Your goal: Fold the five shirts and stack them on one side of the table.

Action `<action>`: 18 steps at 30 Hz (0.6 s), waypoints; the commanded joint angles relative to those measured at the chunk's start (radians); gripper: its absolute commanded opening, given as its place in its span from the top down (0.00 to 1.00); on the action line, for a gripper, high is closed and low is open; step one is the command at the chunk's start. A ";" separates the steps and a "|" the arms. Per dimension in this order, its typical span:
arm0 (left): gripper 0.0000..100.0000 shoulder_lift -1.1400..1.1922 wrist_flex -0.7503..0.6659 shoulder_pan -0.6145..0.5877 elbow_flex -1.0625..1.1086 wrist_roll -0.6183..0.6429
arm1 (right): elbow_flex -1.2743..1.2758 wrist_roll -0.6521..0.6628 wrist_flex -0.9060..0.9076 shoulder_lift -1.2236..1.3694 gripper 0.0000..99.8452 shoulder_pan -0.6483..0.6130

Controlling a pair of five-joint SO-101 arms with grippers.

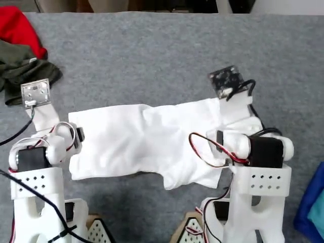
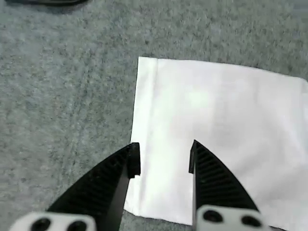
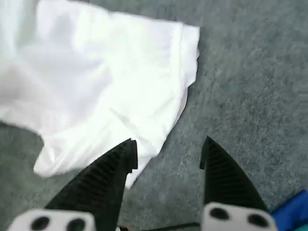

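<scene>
While white shirt (image 1: 136, 139) lies spread mid-table (image 1: 177, 45), left gripper (image 2: 163, 159) hangs over shirt's straight edge, jaws moderately apart, holding nothing. Right gripper (image 3: 168, 154) at shirt's opposite, sleeve end: jaws wide, empty, one finger over cloth, other over bare table.

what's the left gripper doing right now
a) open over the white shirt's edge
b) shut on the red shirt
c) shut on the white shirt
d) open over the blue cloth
a: in the left wrist view the left gripper has its jaws apart above the edge of the white shirt, which lies flat on the table beneath them.
</scene>
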 commanded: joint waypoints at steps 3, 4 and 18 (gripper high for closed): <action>0.83 0.001 -0.051 0.118 -0.100 0.181 | 0.002 -0.058 -0.160 0.114 1.00 -0.062; 0.85 0.001 -0.080 0.155 -0.091 0.210 | 0.002 -0.066 -0.167 0.157 0.99 -0.082; 0.98 0.185 -0.677 0.269 0.325 0.086 | -0.159 -0.186 -0.417 0.809 0.99 -0.150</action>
